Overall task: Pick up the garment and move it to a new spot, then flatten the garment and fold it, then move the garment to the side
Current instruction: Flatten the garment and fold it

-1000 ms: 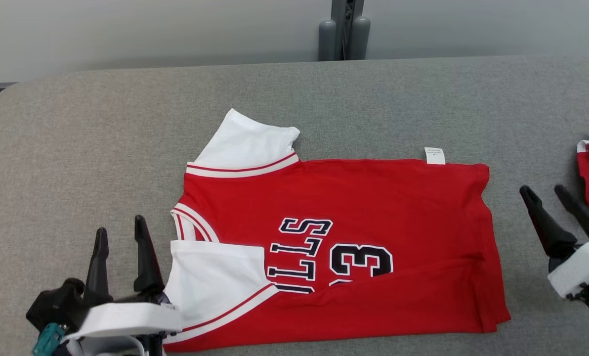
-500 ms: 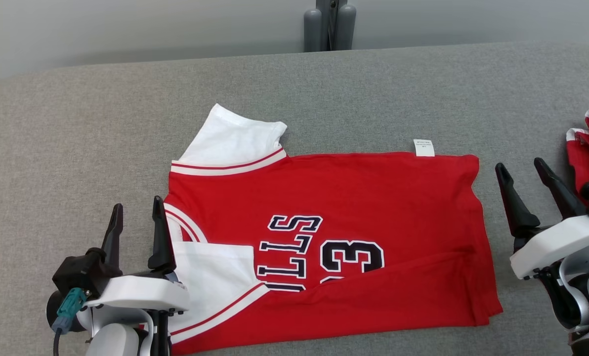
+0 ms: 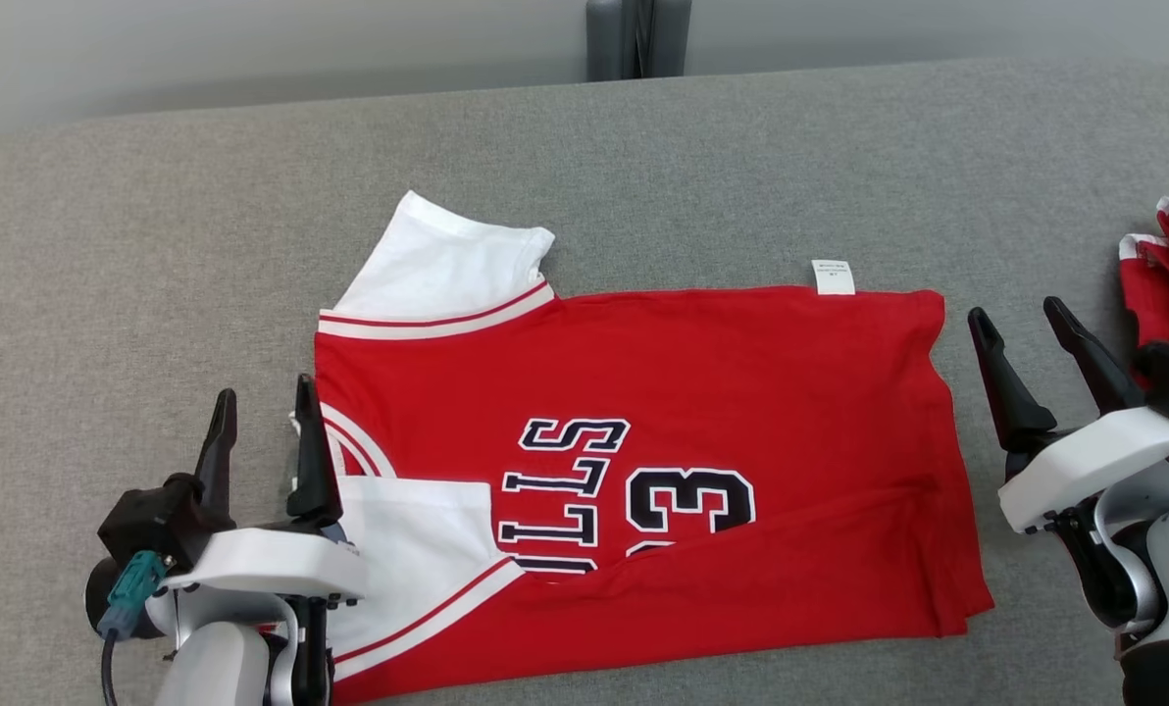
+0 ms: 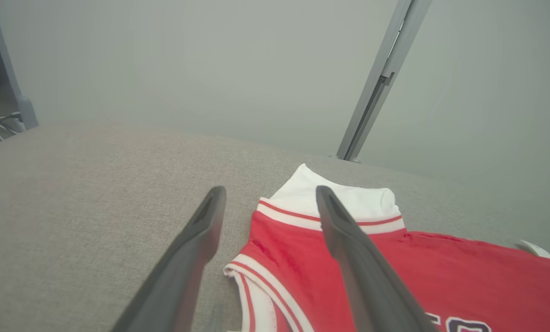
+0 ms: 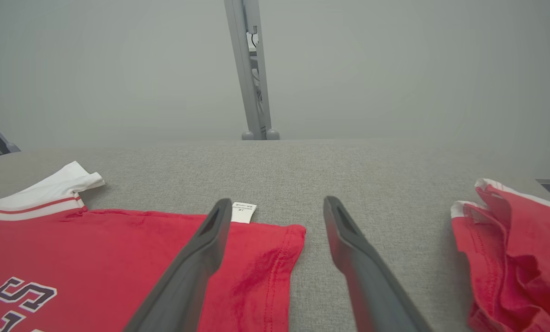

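Frankly, both my pincers stood wide apart and empty: left gripper (image 3: 264, 390) at the collar end, right gripper (image 3: 1015, 310) just off the hem of the garment (image 3: 643, 392), which lay flat and half folded mid-table (image 3: 153, 245). To fold cleanly, I judged both should pinch matching edges and lift together.

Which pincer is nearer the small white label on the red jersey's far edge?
Right. The right pincer is off the hem corner near the small white label; the left pincer is at the collar end of the red jersey.
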You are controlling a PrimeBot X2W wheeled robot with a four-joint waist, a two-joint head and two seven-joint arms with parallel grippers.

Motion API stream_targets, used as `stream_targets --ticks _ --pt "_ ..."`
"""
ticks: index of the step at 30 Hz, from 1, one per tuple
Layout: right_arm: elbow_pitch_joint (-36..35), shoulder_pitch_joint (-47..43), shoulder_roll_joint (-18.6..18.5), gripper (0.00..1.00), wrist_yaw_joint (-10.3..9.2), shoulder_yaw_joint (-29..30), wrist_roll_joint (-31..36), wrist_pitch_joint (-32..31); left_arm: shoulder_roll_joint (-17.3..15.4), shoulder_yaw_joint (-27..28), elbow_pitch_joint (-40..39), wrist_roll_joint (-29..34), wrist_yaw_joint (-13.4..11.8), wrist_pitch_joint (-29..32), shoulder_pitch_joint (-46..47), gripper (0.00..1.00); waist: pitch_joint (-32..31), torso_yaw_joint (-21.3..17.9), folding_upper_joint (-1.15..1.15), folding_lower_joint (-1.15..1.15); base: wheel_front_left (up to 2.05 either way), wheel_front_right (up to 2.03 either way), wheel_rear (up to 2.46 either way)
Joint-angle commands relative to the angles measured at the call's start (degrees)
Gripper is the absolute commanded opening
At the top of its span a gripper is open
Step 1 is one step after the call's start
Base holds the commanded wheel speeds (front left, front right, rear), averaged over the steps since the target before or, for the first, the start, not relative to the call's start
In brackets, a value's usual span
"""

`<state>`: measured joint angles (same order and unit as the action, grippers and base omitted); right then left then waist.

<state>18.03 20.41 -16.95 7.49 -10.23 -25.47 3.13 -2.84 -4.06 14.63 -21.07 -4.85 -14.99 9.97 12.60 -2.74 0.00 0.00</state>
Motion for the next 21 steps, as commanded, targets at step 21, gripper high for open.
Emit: stream_targets --ticks 21 --pt "13.8 18.0 2.3 1.0 0.01 -6.2 -8.3 -9.7 -13.9 -8.8 15.7 -5.2 12.3 28.2 35.2 1.0 11.4 -5.0 0.0 0.0 0.0 0.0 0.0"
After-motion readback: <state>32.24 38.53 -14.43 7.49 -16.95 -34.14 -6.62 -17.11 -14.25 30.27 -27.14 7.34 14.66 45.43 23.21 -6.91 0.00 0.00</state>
